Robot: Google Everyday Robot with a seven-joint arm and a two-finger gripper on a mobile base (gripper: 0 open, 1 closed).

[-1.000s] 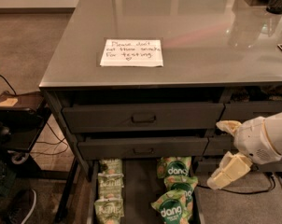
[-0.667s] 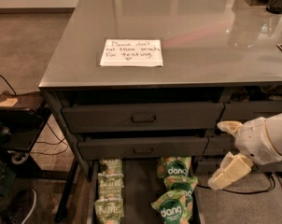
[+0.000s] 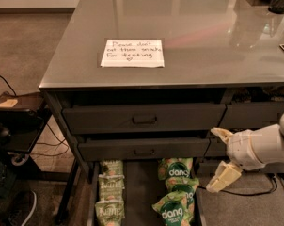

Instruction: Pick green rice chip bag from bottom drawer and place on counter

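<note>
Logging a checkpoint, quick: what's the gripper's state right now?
Gripper: open, holding nothing, hovering just right of the bottom drawer.

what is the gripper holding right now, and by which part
Nothing. The gripper is open and empty, hanging just right of the bottom drawer, apart from the nearest green rice chip bag lying inside it.

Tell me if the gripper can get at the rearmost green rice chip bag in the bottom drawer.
Probably yes. The gripper hangs open just right of the bottom drawer, beside the green rice chip bag, which lies uncovered; only the drawer's low side wall stands between them.
</note>
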